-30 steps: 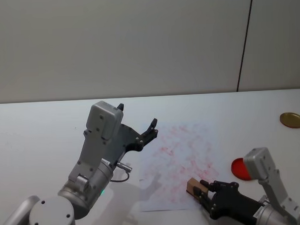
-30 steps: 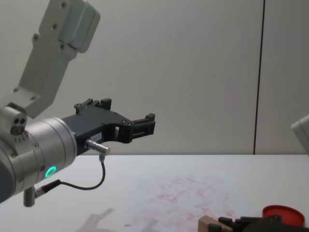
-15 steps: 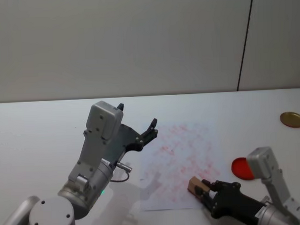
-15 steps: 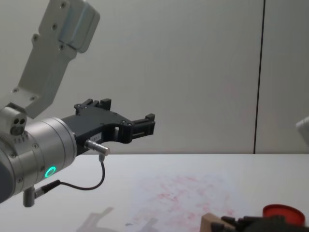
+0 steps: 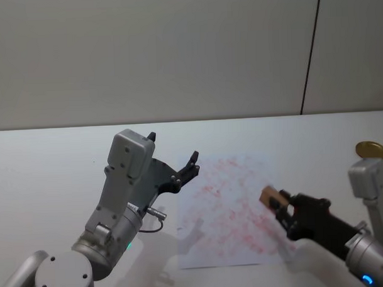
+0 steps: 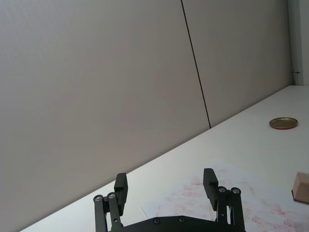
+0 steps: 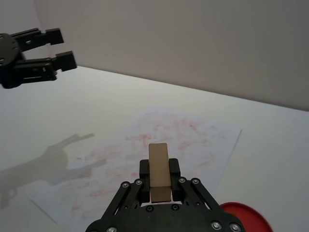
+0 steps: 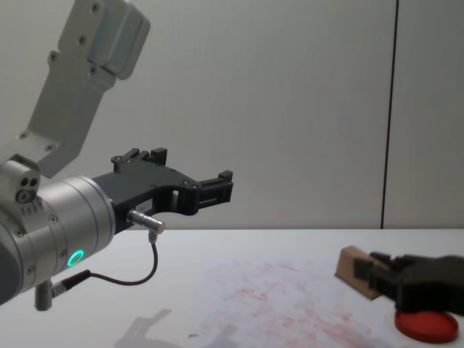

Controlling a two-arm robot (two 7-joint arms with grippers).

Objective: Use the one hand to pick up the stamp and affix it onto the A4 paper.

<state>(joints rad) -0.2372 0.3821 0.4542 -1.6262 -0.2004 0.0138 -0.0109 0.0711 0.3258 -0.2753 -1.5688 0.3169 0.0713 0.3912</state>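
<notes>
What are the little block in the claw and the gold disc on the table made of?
The stamp, shut in the right gripper near the A4 paper, looks like unfinished wood: matt, pale tan, square-cut. The gold disc looks like metal, perhaps a lid, by its brassy sheen and rim. The left gripper hangs open, idle.

stamp (image 5: 269, 195) above A4 paper (image 5: 224, 202), disc (image 8: 426, 326) right of paper
</notes>
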